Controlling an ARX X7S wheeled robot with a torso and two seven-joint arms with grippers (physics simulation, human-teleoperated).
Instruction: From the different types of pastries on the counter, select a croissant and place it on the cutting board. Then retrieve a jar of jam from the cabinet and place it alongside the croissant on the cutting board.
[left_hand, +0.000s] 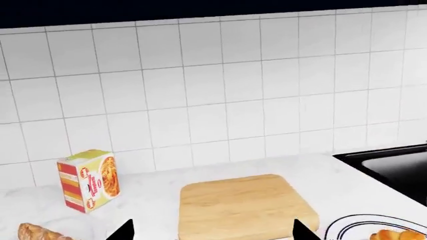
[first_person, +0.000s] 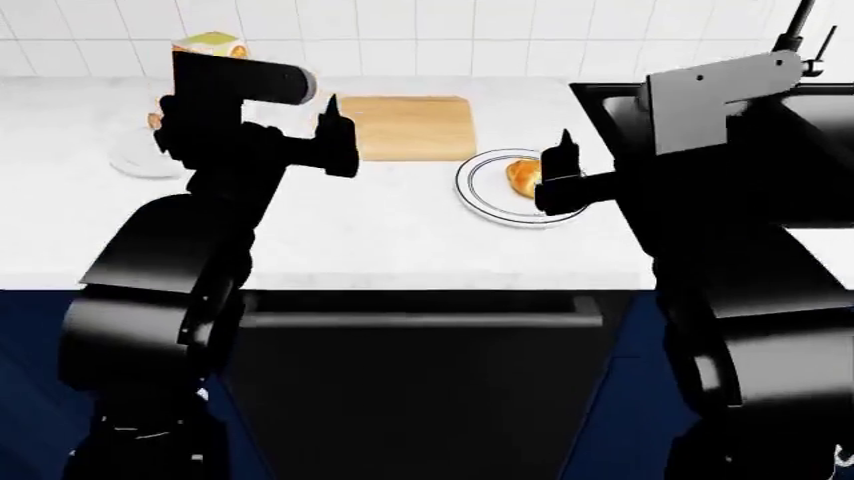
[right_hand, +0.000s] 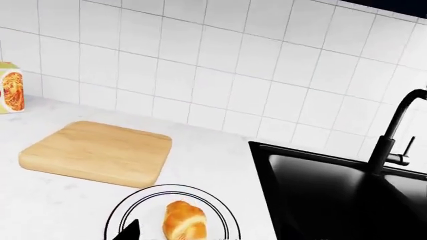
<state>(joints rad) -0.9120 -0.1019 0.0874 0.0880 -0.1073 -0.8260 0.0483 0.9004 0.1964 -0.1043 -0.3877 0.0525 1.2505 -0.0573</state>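
- The right gripper (first_person: 558, 150) is hanging just over the near-right side of the round white plate (first_person: 483, 192). Only one dark fingertip (right_hand: 128, 231) is poking into the right wrist view, so I honestly can't tell if that one's spread or pinched.
- One croissant (right_hand: 184, 221) is sitting on that plate, golden and glossy, just beside the right gripper but nothing is gripping it.
- The left gripper (first_person: 331, 118) is hovering by the left edge of the cutting board (first_person: 404, 126). Its two fingertips (left_hand: 124, 231) are showing wide apart in the left wrist view with nothing between them, so it's spread and holding nothing.
- One cutting board, light wood with rounded corners, is lying flat on the counter (first_person: 387, 235) with nothing on it. The plate is sitting just off its front-right corner.
- One brown baguette-like loaf (left_hand: 41, 232) is peeking in at the edge of the left wrist view, well apart from the board. In the head view the left arm is mostly covering it.
- One red-yellow box (left_hand: 89, 180) is standing upright near the tiled wall (left_hand: 213, 90), left of the board.
- One black sink (right_hand: 333, 200) with one dark faucet (right_hand: 393, 135) is sitting right of the plate.
- I'm not spotting the jam jar in any of the three views.
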